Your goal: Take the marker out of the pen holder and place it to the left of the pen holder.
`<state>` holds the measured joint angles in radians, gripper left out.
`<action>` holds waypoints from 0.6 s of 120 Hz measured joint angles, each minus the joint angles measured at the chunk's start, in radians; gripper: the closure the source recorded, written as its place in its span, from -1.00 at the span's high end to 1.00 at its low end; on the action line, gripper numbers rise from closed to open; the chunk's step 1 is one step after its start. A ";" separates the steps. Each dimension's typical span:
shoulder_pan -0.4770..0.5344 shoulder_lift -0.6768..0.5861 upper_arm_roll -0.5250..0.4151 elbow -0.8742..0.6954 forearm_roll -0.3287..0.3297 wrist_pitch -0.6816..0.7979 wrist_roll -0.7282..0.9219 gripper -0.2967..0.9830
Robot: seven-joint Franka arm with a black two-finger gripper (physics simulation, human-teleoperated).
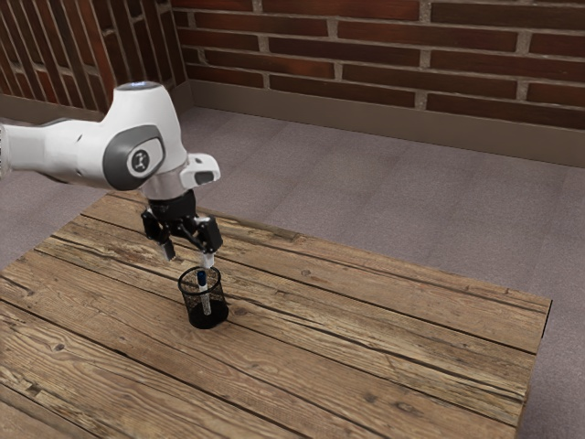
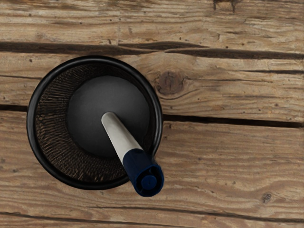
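My gripper (image 1: 190, 259) is open above and a little behind the pen holder, its two fingers wide apart with nothing between them. The black mesh pen holder (image 1: 207, 314) stands upright on the table. Inside it leans the marker (image 1: 202, 280), white with a dark blue cap at the top. Seen from my hand, the round holder (image 2: 32, 118) lies below, and the marker (image 2: 124, 137) slants from the holder's floor to its rim, with the blue cap end over the rim.
The wooden plank table (image 1: 366, 338) extends around the holder toward the exterior view's right. Its far edge borders a grey floor (image 1: 366, 201), with a brick wall (image 1: 366, 55) behind.
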<state>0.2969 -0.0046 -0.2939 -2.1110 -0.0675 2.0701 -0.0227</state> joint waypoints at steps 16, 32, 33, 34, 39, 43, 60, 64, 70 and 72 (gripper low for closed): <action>0.004 0.013 -0.002 -0.030 -0.028 0.048 -0.002 0.49; 0.015 0.011 -0.008 -0.043 -0.044 0.071 -0.004 0.49; 0.015 0.012 -0.009 -0.044 -0.044 0.072 -0.004 0.49; 0.016 0.013 -0.009 -0.044 -0.045 0.073 -0.004 0.49; 0.017 0.019 -0.010 -0.044 -0.049 0.078 -0.005 0.48; 0.018 0.024 -0.011 -0.044 -0.051 0.082 -0.005 0.48; 0.012 0.057 -0.011 -0.043 -0.056 0.093 -0.006 0.47; 0.008 0.066 -0.011 -0.042 -0.057 0.097 -0.006 0.46; 0.003 0.079 -0.011 -0.039 -0.057 0.103 -0.007 0.42; 0.001 0.083 -0.011 -0.038 -0.057 0.105 -0.007 0.40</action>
<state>0.2978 0.0780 -0.3053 -2.1489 -0.1248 2.1752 -0.0295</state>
